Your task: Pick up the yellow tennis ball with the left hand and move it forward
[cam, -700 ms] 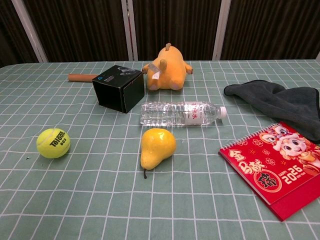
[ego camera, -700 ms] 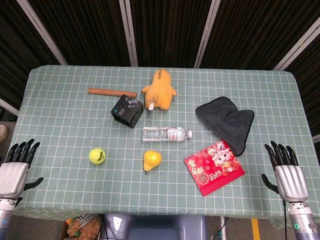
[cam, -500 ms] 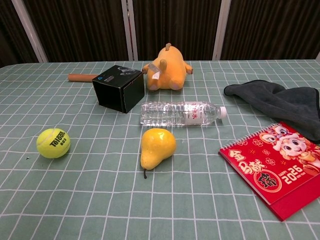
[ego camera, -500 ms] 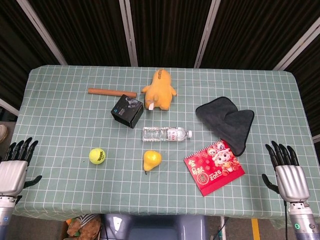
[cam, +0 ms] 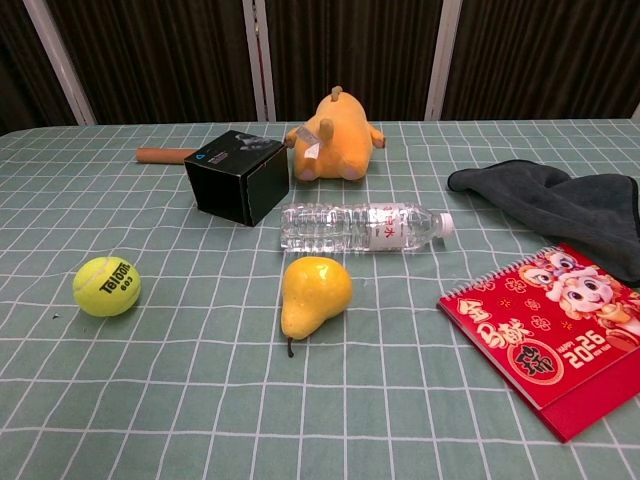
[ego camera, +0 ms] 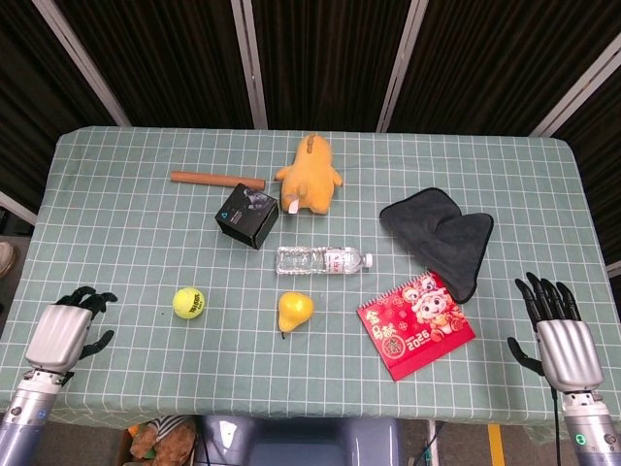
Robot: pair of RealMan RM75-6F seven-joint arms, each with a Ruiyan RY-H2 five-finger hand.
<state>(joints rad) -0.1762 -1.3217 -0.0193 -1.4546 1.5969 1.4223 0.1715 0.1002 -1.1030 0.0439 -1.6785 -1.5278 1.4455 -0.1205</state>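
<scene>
The yellow tennis ball (ego camera: 189, 302) lies on the green checked tablecloth (ego camera: 126, 243) at the front left; the chest view shows it (cam: 106, 286) with dark lettering on its side. My left hand (ego camera: 68, 328) hovers at the table's front left edge, well to the left of the ball and apart from it, holding nothing, its dark fingers bent forward and apart. Over the front right edge my right hand (ego camera: 556, 333) is empty, fingers straight and spread. Neither hand shows in the chest view.
A yellow pear (ego camera: 294, 311) lies right of the ball, a water bottle (ego camera: 323, 259) behind it. Further back sit a black box (ego camera: 246, 216), a wooden stick (ego camera: 215, 180) and a yellow plush toy (ego camera: 310, 175). A dark cloth (ego camera: 441, 233) and red calendar (ego camera: 414, 325) are at right.
My left hand has moved right and inward toward the table, and its fingers have bent forward from straight. The right hand, the ball and the other objects have stayed put.
</scene>
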